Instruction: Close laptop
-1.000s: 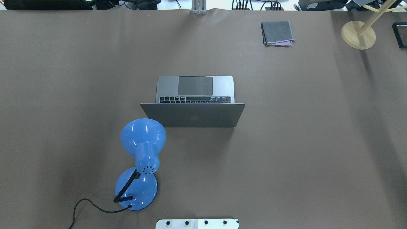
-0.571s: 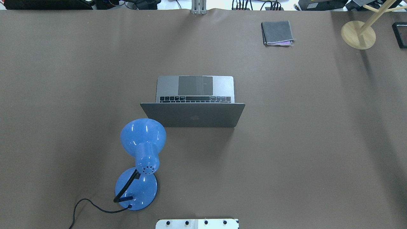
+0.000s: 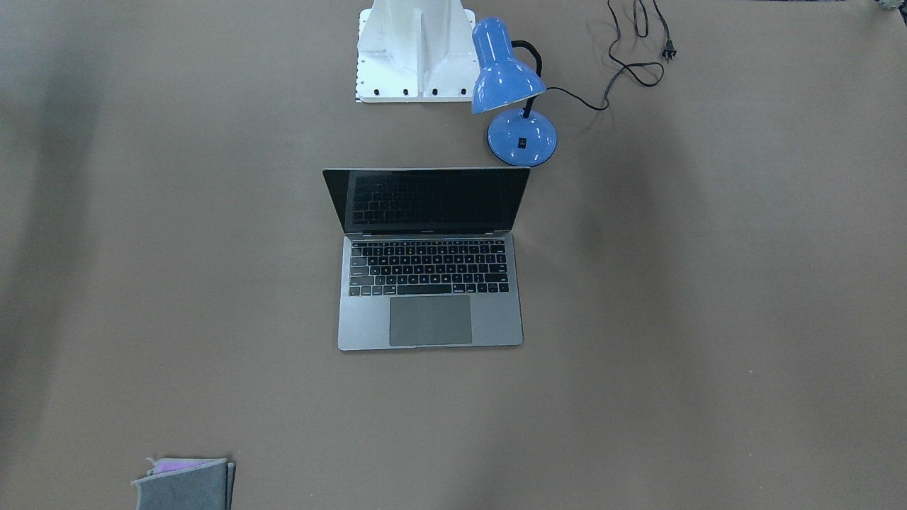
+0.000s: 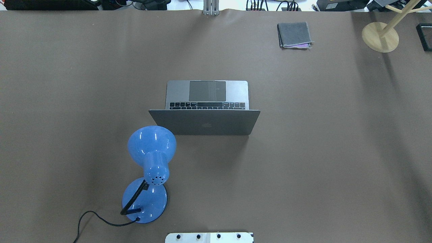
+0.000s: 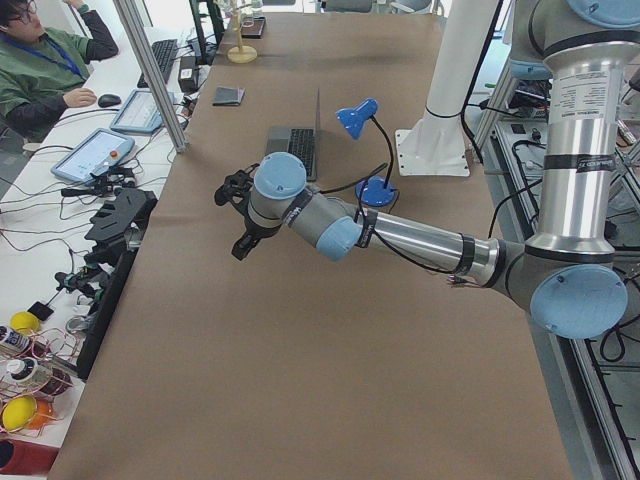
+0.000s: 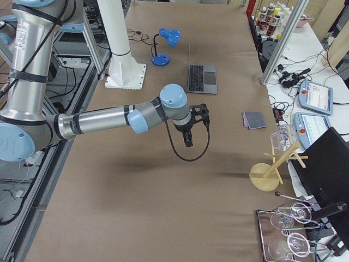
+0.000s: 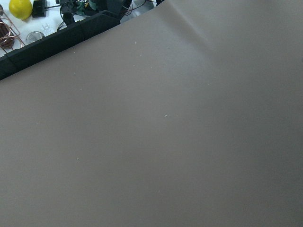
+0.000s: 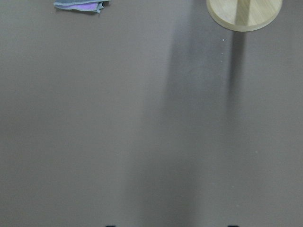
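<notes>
- Open laptop point(image 4: 204, 121) in middle of brown surface point(image 4: 320, 152), screen up, just beside blue lamp point(image 4: 152, 145).
- Well apart from left jaws and right jaws, off toward each end.
- Both pairs of jaws spread open.

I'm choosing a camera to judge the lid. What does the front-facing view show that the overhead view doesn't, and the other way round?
Only front-facing: the laptop from its open side, with its dark screen, whole keyboard, and the lamp cord's plug. Only overhead: the back of the lid with its logo, and a round wooden stand base. Both: the laptop open, the blue lamp beside it, and the folded grey cloth.
</notes>
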`<action>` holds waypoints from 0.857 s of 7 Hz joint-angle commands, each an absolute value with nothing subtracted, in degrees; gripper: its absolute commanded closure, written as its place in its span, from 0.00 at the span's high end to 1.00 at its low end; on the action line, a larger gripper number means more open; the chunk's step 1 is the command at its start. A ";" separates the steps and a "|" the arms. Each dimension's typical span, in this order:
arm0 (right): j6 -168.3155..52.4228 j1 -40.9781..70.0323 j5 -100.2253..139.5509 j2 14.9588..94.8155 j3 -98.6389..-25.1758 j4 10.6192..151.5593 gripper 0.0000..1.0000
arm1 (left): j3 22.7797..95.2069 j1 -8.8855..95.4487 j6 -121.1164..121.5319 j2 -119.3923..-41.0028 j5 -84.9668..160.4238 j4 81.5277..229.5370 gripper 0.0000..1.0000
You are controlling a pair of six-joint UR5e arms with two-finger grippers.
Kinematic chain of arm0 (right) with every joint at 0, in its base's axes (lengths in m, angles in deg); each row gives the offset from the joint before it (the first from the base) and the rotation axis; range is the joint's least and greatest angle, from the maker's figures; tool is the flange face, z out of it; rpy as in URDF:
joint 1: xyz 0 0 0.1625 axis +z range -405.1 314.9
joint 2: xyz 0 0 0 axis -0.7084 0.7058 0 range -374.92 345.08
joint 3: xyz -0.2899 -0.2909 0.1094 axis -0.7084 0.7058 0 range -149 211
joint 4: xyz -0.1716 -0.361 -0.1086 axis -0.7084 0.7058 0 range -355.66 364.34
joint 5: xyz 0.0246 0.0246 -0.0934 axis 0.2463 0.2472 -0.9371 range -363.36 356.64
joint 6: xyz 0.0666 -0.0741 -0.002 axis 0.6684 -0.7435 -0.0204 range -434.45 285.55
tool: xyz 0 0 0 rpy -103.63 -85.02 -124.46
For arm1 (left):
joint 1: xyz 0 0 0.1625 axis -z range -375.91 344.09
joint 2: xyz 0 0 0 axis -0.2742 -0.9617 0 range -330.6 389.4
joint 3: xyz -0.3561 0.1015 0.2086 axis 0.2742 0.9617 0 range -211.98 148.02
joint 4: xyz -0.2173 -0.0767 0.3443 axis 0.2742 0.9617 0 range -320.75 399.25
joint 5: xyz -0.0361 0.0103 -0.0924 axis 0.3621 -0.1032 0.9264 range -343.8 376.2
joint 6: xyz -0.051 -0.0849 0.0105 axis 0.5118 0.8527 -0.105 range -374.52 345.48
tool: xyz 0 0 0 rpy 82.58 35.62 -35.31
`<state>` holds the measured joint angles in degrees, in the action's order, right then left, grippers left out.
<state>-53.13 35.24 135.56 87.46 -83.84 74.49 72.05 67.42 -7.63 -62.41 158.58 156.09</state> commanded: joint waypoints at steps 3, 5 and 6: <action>-28.89 21.99 132.19 85.72 -90.89 72.11 0.00 | 72.26 58.46 14.08 -67.28 158.40 162.81 0.00; -17.65 14.08 124.99 84.49 -94.06 72.19 0.00 | 75.06 53.11 31.34 -68.77 158.49 163.62 0.00; -13.67 10.83 122.87 82.83 -94.42 72.46 0.00 | 76.03 49.60 39.54 -70.43 158.23 163.62 0.00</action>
